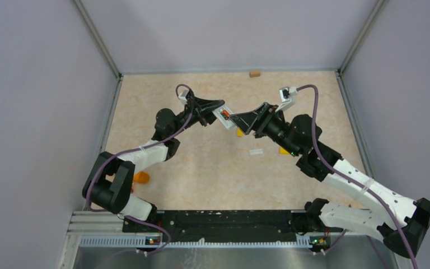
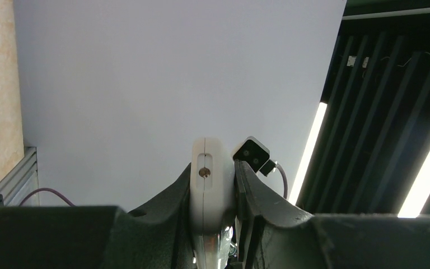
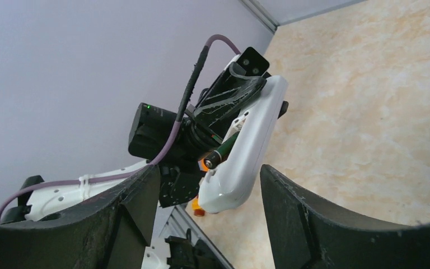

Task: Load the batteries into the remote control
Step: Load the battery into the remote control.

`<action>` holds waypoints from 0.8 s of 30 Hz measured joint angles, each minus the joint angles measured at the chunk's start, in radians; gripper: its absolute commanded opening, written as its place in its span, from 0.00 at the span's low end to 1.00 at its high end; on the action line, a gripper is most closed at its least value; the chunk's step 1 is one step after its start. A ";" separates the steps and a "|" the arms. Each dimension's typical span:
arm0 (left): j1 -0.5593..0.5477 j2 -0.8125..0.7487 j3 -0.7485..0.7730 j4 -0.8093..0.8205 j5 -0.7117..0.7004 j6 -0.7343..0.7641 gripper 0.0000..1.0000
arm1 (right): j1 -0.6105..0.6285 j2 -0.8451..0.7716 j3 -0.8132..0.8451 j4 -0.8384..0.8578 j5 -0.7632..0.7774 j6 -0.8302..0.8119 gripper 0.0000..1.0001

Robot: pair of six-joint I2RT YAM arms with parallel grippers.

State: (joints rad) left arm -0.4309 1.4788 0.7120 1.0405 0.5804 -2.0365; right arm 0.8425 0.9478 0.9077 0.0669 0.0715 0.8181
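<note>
The white remote control (image 1: 223, 120) is held above the table, clamped at one end by my shut left gripper (image 1: 215, 112). In the left wrist view its rounded end (image 2: 211, 185) sits between the fingers (image 2: 257, 202). In the right wrist view the remote (image 3: 250, 147) shows its recess, with a dark battery (image 3: 221, 152) lying slanted, one end sticking out. An orange-and-black battery (image 1: 225, 116) shows in the recess from above. My right gripper (image 1: 238, 119) is open and empty (image 3: 208, 171), its tips close to the remote. I see no third battery.
Two small yellow blocks (image 1: 239, 133) (image 1: 284, 150) and a small white piece (image 1: 256, 152) lie under the right arm. A larger orange cylinder (image 1: 141, 177) lies by the left arm. A brown block (image 1: 254, 73) sits at the back wall.
</note>
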 measured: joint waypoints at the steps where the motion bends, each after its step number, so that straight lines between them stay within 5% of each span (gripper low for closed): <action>1: 0.000 -0.005 0.005 -0.009 0.000 0.002 0.00 | 0.000 0.002 0.000 0.011 -0.004 0.009 0.66; 24: -0.002 -0.031 0.040 -0.057 0.006 0.053 0.00 | 0.000 0.084 -0.007 0.093 -0.016 0.122 0.61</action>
State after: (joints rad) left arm -0.4328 1.4483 0.7517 0.9833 0.5861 -1.9835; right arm 0.8421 1.0317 0.9009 0.1604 0.0555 0.9401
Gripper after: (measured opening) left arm 0.307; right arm 0.655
